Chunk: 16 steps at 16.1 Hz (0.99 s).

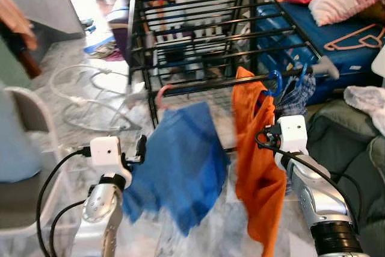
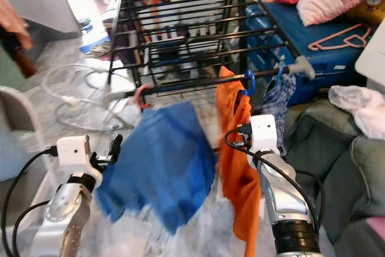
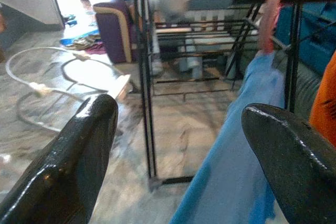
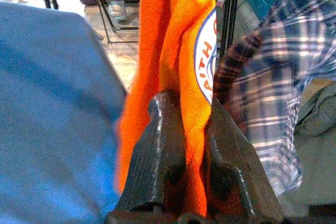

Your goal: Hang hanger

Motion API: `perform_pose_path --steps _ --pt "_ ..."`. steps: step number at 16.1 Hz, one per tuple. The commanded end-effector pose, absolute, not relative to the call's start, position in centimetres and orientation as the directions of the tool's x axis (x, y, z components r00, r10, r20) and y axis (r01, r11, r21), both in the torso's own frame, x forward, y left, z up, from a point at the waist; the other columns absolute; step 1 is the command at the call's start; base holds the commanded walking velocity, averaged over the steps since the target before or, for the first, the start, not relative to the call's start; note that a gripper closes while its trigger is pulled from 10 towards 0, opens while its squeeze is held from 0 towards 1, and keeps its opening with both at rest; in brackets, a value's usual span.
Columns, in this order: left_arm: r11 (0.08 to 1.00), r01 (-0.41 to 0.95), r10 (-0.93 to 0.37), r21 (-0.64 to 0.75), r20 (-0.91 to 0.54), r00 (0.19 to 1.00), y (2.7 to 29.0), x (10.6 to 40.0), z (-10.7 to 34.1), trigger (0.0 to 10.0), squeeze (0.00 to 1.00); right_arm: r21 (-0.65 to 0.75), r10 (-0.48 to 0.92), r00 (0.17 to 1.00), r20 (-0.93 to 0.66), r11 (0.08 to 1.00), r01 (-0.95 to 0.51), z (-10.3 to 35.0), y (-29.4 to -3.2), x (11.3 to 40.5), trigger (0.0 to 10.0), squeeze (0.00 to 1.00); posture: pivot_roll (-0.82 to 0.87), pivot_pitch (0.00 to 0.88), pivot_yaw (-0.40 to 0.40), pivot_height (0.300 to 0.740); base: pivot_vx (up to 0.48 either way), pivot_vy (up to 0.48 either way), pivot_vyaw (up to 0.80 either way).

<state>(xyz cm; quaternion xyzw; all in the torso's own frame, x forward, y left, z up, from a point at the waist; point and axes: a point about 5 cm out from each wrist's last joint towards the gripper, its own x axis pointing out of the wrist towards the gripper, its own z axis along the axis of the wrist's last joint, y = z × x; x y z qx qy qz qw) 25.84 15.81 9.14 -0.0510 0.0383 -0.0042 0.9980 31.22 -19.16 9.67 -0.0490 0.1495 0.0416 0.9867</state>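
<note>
A black drying rack (image 1: 198, 34) stands ahead. On its front bar hang a blue garment (image 1: 177, 161) on a pink hanger (image 1: 161, 95), an orange shirt (image 1: 255, 167) on a blue hanger (image 1: 275, 80), and a plaid shirt (image 1: 298, 97). My right gripper (image 4: 191, 145) is shut on a fold of the orange shirt (image 4: 178, 51), just below the bar. Left of the blue garment, my left gripper (image 3: 178, 145) is open with nothing between its fingers (image 3: 79, 150); one black finger (image 1: 141, 146) shows beside the cloth.
White hose (image 1: 90, 97) loops on the marble floor at left. A grey chair (image 1: 24, 142) stands at my near left. A blue suitcase (image 1: 343, 34) with an orange hanger (image 1: 358, 37), pillows and clothes lies at right; green cushions (image 1: 352, 142) are below it.
</note>
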Motion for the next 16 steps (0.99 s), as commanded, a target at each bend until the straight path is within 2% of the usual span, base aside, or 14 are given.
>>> perform_pose_path --steps 1,6,9,16 --pt "0.995 -0.003 -0.006 -0.102 -0.088 0.996 15.8 25.6 9.1 10.0 0.00 -0.081 0.102 0.951 -0.292 0.988 -0.131 10.2 -18.6 31.6 10.0 0.00 -0.13 0.000 0.084 0.740 0.000 0.000 0.00" --pt "0.996 -0.016 0.007 -0.085 -0.107 0.994 16.0 25.7 8.9 10.0 0.00 -0.051 0.231 0.927 -0.295 0.965 -0.257 10.3 -15.8 31.9 10.0 0.00 -0.12 0.000 0.093 0.740 0.000 0.000 0.00" --pt "0.996 -0.019 0.010 -0.082 -0.111 0.994 16.0 25.8 8.9 10.0 0.00 -0.039 0.261 0.919 -0.296 0.958 -0.284 10.3 -14.8 32.1 10.0 0.00 -0.11 0.000 0.094 0.740 0.000 0.000 0.00" --pt "0.997 -0.007 -0.003 -0.080 -0.116 0.993 16.0 25.8 9.0 10.0 0.00 -0.043 0.147 0.935 -0.321 0.985 -0.170 11.0 -14.9 34.8 10.0 0.00 -0.11 0.000 0.100 0.740 0.000 0.000 0.00"
